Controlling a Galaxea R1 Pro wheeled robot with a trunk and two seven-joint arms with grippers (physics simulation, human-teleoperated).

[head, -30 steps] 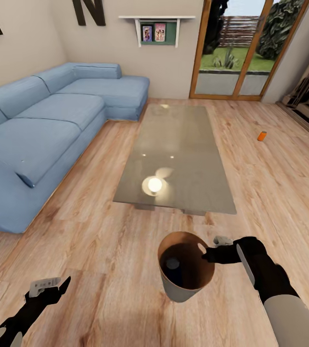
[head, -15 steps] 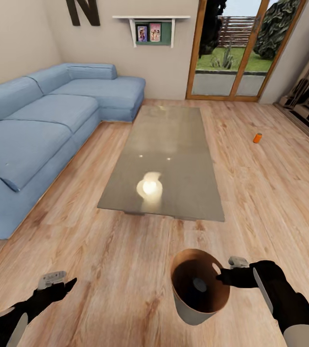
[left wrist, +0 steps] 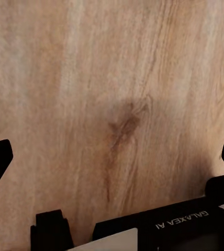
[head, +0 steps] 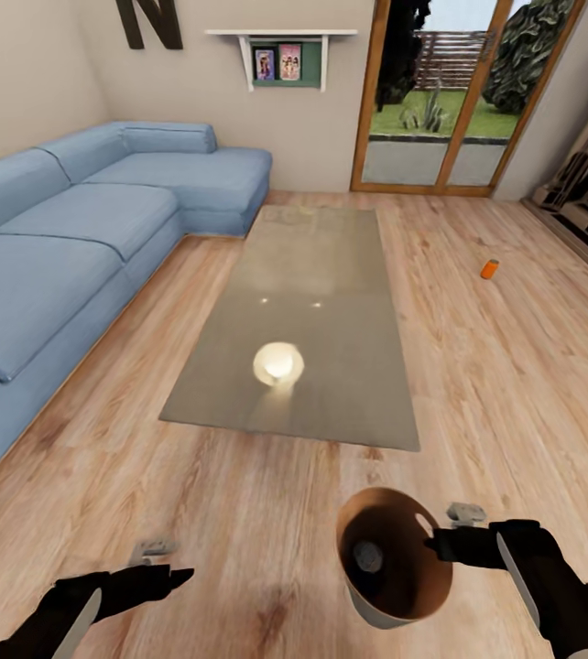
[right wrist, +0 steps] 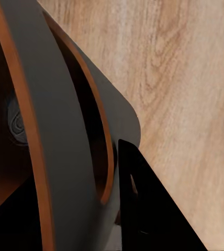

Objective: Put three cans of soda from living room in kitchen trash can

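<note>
Living room: pale plank floor, light blue corner sofa along the robot's left, grey glossy coffee table in the middle, black N on the wall, glass doors at the back. Head view showed the whole room; the wrist views showed bare floor boards and bin detail. Tash can was at the lower right, its rim pinched by the right tool, one finger inside the wall and one outside, as the right wrist view confirmed. A dark can with a silvery top lay in the bin's bottom, beside that tool. An orange can stood on the floor right of the coffee table, well apart from both tools. Left tool hung over bare floor, fingers spread wide with nothing between them in the left wrist view.
</note>
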